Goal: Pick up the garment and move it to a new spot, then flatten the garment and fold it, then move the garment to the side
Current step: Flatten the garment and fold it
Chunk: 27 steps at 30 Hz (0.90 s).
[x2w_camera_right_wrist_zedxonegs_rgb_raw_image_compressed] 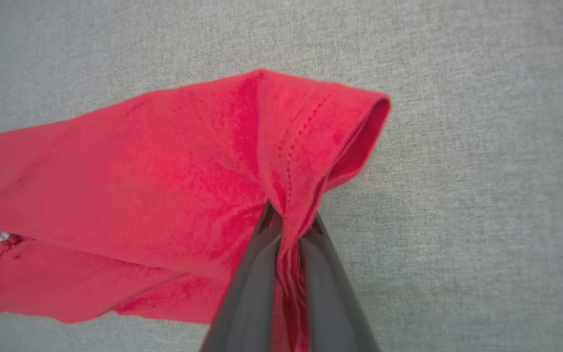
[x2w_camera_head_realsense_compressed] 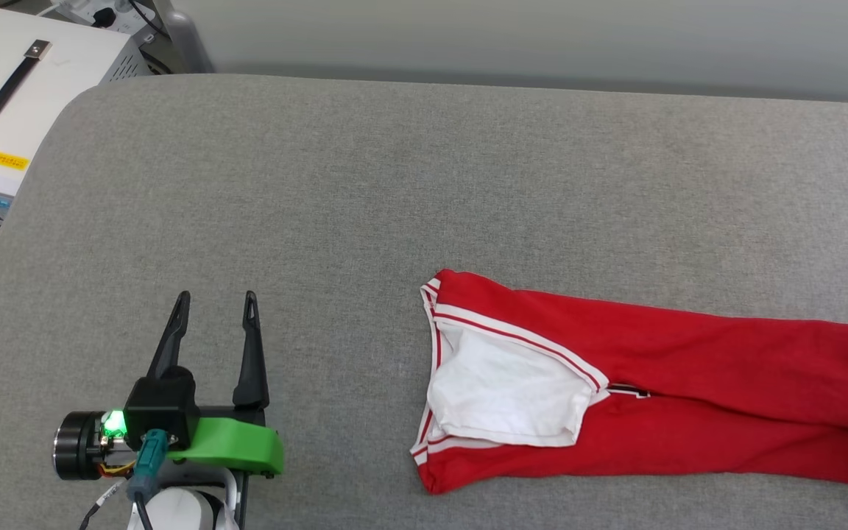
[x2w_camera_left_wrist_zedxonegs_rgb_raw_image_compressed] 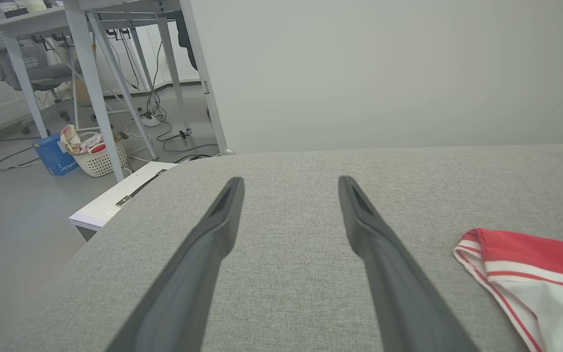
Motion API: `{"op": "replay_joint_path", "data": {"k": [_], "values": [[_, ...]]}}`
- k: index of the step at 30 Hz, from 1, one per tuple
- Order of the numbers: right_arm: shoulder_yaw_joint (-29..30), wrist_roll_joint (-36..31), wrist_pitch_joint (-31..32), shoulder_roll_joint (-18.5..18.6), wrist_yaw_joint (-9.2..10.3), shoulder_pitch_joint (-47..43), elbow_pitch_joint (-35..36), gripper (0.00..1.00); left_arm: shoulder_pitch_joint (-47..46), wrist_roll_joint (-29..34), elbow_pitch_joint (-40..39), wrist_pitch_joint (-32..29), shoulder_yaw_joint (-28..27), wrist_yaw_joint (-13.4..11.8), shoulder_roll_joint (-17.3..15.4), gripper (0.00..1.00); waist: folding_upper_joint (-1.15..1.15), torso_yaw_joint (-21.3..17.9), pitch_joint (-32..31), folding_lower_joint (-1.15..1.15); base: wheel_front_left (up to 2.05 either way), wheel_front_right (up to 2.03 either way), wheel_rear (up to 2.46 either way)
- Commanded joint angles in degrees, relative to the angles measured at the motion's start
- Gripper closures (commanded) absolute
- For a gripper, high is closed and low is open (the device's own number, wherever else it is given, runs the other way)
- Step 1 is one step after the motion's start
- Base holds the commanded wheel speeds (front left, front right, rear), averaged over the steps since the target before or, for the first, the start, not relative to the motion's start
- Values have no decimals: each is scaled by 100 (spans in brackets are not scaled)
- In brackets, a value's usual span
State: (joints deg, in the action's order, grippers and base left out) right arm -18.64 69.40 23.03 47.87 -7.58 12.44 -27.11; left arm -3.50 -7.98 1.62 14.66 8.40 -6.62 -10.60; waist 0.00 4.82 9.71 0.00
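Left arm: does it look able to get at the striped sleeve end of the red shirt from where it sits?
Probably yes. The left gripper is open, and only bare grey surface lies between it and the striped sleeve end of the garment; nothing stands in the way.

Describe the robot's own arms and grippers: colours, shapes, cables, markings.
The left gripper has two long, dark, tapering fingers on a black block. Beneath it are a bright green plastic bracket, a lit green light, a teal connector with a black cable, and a white forearm. The right gripper shows two smooth dark grey fingers narrowing to points.
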Motion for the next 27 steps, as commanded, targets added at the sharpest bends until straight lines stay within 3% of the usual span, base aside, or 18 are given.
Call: {"op": "replay_joint_path", "data": {"k": [1, 11, 19, 27], "values": [[-2, 57, 71, 6, 9, 98, 63, 100, 103, 70, 21, 34, -60, 43, 41, 0, 0, -11, -14, 0, 0, 0, 0], [-313, -59, 618, 45, 9, 210, 1555, 100, 211, 224, -7, 34, -299, 204, 215, 0, 0, -97, -29, 0, 0, 0, 0], [-870, -392, 1339, -547, 9, 840, 2661, 100, 78, 341, -19, 34, -350, 324, 345, 0, 0, -20, 140, 0, 0, 0, 0], [-1769, -823, 2002, -1280, 9, 1849, 2807, 100, -102, 416, -5, 34, -380, 414, 450, 0, 0, 116, 365, 0, 0, 0, 0]]}}
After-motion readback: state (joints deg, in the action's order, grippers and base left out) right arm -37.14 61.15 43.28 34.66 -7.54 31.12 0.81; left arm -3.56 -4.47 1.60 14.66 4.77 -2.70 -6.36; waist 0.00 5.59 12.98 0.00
